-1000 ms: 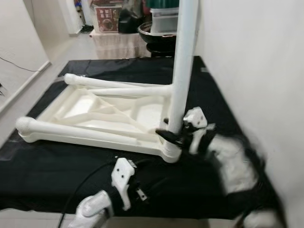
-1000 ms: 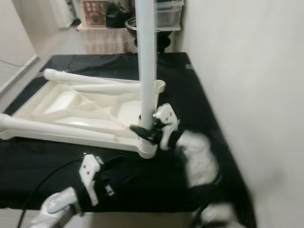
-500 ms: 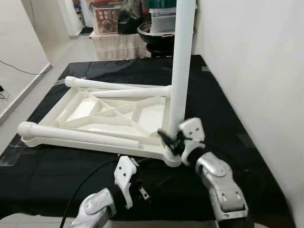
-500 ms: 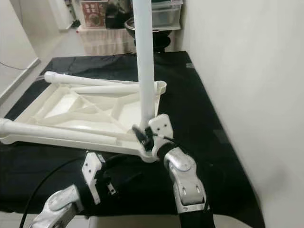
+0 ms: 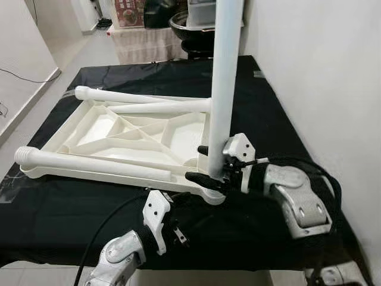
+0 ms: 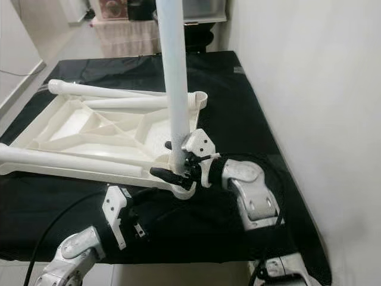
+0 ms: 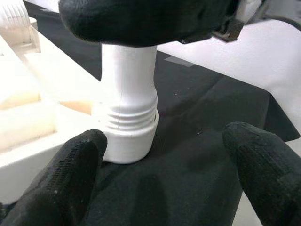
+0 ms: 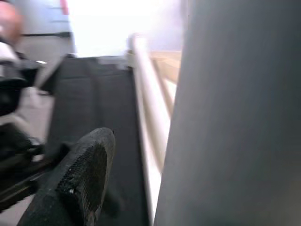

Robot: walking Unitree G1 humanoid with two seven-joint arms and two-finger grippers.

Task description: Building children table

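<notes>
Inverted white tabletop (image 5: 119, 134) lies on the black-covered desk (image 5: 268, 113), one table leg (image 5: 225, 89) upright in its near right corner socket. Right end effector (image 5: 205, 164) grips that leg just above the socket. Left end effector (image 7: 164, 160) hovers open near the socket's base.

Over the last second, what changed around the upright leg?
The right hand swung round the upright leg base, its arm now lying across the black mat from the right. The tabletop, the lying legs and the left hand stayed put.
</notes>
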